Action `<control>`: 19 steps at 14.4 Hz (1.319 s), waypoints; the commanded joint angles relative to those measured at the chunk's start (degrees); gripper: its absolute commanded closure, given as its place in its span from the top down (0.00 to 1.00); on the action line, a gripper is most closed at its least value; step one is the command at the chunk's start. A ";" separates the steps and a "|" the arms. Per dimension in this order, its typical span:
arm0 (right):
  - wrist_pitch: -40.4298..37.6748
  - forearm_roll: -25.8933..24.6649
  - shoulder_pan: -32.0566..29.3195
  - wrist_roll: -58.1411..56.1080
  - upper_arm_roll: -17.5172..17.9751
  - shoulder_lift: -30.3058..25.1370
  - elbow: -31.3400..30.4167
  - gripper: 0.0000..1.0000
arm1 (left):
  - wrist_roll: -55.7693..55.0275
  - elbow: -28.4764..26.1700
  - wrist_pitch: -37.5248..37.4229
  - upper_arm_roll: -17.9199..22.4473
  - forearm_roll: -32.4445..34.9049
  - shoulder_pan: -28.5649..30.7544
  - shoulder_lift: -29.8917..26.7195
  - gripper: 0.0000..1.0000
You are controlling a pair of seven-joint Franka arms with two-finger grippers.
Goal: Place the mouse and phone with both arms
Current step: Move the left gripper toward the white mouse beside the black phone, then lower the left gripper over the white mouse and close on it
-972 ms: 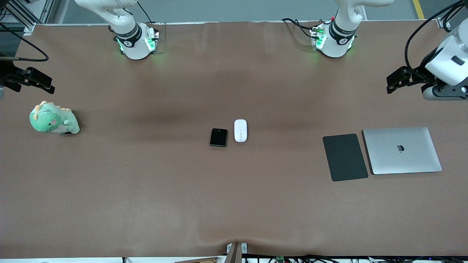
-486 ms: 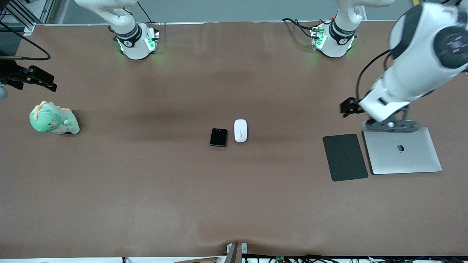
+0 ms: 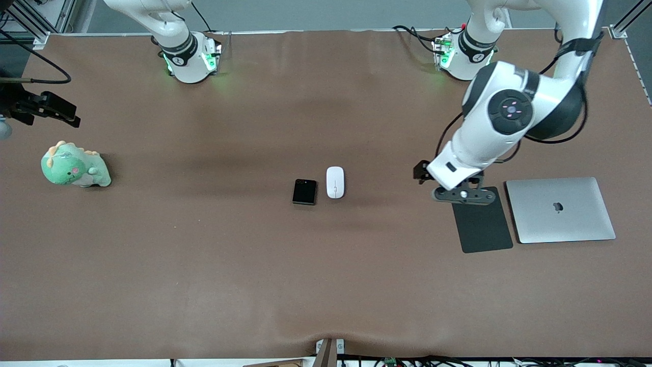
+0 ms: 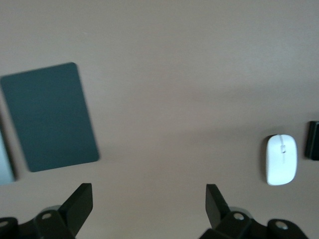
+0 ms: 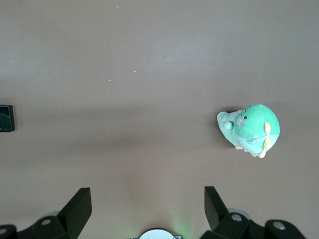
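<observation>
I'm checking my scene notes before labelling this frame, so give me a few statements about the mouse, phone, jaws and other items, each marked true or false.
1. The mouse lies beside the phone, toward the left arm's end. True.
2. The left gripper holds the mouse. False: its jaws are open and empty, up in the air near the dark mat.
3. The laptop is closed. True.
4. The plush dinosaur sits on the mat. False: it sits on the table at the right arm's end.
5. The right gripper is open. True.
</observation>
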 commanded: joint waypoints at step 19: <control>-2.47 3.51 -3.05 -0.42 -0.01 -0.42 0.25 1.00 | -34.40 8.02 19.79 0.13 8.02 -21.53 25.93 0.86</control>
